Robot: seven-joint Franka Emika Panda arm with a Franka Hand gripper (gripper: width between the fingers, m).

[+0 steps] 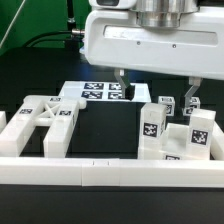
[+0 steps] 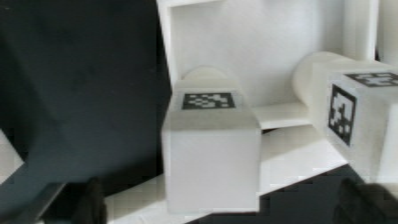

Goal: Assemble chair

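Hovering with claw (image 1: 154,94) spread wide and empty above leg blocks (image 1: 150,126); likely between grasps; next: centre over one block, lower, close squarely

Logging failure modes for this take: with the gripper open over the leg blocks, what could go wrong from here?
1. The leg blocks stand crowded together at the exterior view's right. The open gripper coming down on one could well knock a neighbour over.
2. In the wrist view a tall block stands upright close beside another part. A finger may not fit between them, or could push one askew.
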